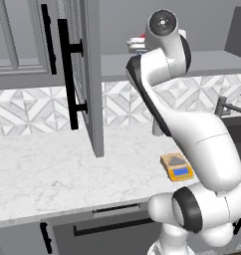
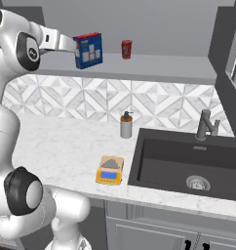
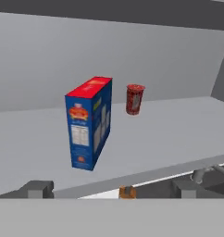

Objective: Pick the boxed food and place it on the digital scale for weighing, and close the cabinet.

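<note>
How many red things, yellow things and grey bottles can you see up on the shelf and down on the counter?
Red things: 2, the boxed food with its red top and the small red can
Yellow things: 1, the digital scale
Grey bottles: 1, the soap dispenser
Total: 4

Count taken across the views. Boxed food [image 3: 89,123]: one carton, upright on the inner shelf [image 3: 178,129]. Small red can [image 3: 134,99]: one, on the same shelf, apart from the carton. Digital scale [image 2: 109,170]: one, on the counter [image 1: 48,169]. Soap dispenser [image 2: 126,125]: one, near the sink. Sink [image 2: 188,163]: one basin, with one faucet [image 2: 206,125] (a single drain shows in the basin floor). Upper cabinet doors [image 1: 87,74] visible: two on the left side, each carrying one long black bar handle [image 1: 67,74].
</note>
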{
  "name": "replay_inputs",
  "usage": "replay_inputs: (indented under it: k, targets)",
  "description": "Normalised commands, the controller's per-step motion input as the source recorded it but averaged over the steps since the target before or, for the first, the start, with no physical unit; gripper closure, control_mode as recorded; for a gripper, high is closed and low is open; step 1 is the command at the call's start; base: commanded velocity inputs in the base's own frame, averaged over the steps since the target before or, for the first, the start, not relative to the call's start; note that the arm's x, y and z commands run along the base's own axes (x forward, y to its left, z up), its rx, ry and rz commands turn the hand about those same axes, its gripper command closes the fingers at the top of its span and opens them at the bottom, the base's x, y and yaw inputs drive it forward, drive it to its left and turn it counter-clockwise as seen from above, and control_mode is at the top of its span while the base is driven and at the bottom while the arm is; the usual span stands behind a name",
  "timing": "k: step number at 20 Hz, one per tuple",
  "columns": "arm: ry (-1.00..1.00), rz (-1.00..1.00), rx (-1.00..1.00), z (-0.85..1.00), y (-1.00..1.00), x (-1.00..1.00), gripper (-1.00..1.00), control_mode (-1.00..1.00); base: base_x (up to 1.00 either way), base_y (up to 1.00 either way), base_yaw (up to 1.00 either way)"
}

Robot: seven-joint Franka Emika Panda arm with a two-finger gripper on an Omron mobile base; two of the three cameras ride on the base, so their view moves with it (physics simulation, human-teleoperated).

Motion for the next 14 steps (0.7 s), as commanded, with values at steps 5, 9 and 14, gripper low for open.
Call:
replay_inputs:
  k: [5, 9, 14]
  targets:
    - [0.00, 0.00, 0.00, 0.00, 0.08, 0.36, -1.00, -1.00, 0.00, 0.00, 0.00]
    - [0.00, 0.00, 0.00, -0.02, 0.05, 0.39, -1.00, -1.00, 0.00, 0.00, 0.00]
    - [0.00, 0.00, 0.00, -0.12, 0.00, 0.35, -1.00, -1.00, 0.00, 0.00, 0.00]
